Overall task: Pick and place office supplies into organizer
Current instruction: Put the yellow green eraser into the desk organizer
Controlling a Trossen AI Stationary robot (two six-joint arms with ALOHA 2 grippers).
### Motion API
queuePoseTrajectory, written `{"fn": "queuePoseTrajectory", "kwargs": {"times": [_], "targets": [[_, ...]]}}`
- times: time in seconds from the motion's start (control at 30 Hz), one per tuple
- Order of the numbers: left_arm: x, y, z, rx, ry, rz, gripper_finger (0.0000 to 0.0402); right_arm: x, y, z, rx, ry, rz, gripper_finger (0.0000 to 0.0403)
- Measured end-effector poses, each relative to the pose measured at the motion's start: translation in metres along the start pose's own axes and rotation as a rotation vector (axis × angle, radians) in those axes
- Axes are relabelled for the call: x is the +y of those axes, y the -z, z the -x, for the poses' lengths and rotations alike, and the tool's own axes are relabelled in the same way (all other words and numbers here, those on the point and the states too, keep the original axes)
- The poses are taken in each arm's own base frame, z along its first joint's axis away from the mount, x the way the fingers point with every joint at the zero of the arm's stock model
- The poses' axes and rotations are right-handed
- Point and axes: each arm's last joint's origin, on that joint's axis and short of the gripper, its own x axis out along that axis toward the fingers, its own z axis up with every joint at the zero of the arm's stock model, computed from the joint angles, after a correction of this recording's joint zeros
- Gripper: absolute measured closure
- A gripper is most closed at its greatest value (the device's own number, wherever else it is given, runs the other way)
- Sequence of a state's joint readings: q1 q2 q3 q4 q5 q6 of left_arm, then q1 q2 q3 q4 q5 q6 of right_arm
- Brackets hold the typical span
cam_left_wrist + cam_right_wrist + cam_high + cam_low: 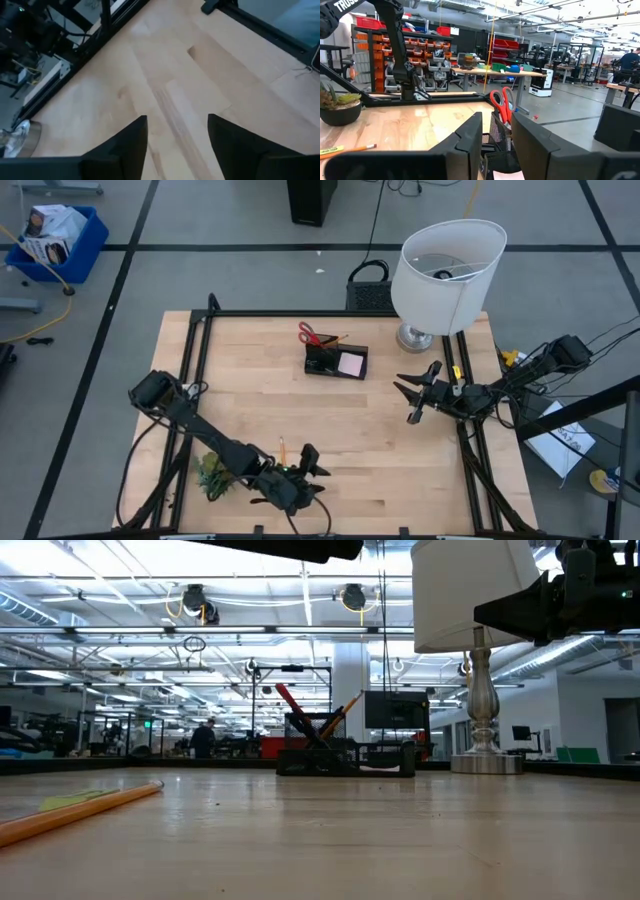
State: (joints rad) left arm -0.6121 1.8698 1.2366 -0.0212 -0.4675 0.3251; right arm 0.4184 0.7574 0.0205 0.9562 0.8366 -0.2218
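Note:
The black organizer (335, 361) stands at the far middle of the table. Red-handled scissors (312, 334) and a pencil stick up out of it, and a pink sticky-note pad (351, 363) lies in its right part. It also shows in the low view (345, 756) and the right wrist view (496, 134). An orange pencil (282, 449) lies on the table near the front edge. My left gripper (308, 461) is open and empty just right of that pencil, over bare wood (175, 125). My right gripper (411, 400) is open and empty, right of the organizer and pointing toward it.
A white-shaded lamp (447, 275) stands at the far right corner. A small green potted plant (212, 475) stands at the near left, beside my left arm. A yellow marker (330, 150) lies near the pencil. Black frame rails (195, 370) run along the table's edges.

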Motion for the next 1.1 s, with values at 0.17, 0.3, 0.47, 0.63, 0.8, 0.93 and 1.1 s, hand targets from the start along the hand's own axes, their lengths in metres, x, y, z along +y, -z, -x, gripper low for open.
{"fn": "queuePoseTrajectory", "kwargs": {"times": [0.17,0.3,0.47,0.63,0.8,0.93,1.1], "targets": [[0.001,-0.001,0.000,-0.016,0.011,0.115,0.0172,0.000,0.000,0.000,0.000,0.000,0.000,0.0303],[0.003,-0.006,0.000,-0.066,0.001,0.279,0.0170,0.000,0.000,0.000,0.000,0.000,0.000,0.0303],[0.014,-0.004,-0.005,-0.064,-0.033,0.355,0.0177,0.000,0.000,0.000,0.000,0.000,0.000,0.0303],[0.015,0.022,-0.003,0.187,-0.122,0.412,0.0191,0.000,0.000,0.000,0.000,0.000,0.000,0.0303],[0.019,0.036,0.017,0.364,-0.153,0.541,0.0210,0.000,0.000,0.000,-0.001,0.000,-0.001,0.0303],[0.017,0.034,0.028,0.402,-0.061,0.723,0.0215,0.000,0.000,0.000,0.000,0.000,0.000,0.0303],[0.008,0.052,0.036,0.641,-0.006,0.817,0.0209,0.000,0.000,0.000,0.000,0.000,0.000,0.0303]]}}
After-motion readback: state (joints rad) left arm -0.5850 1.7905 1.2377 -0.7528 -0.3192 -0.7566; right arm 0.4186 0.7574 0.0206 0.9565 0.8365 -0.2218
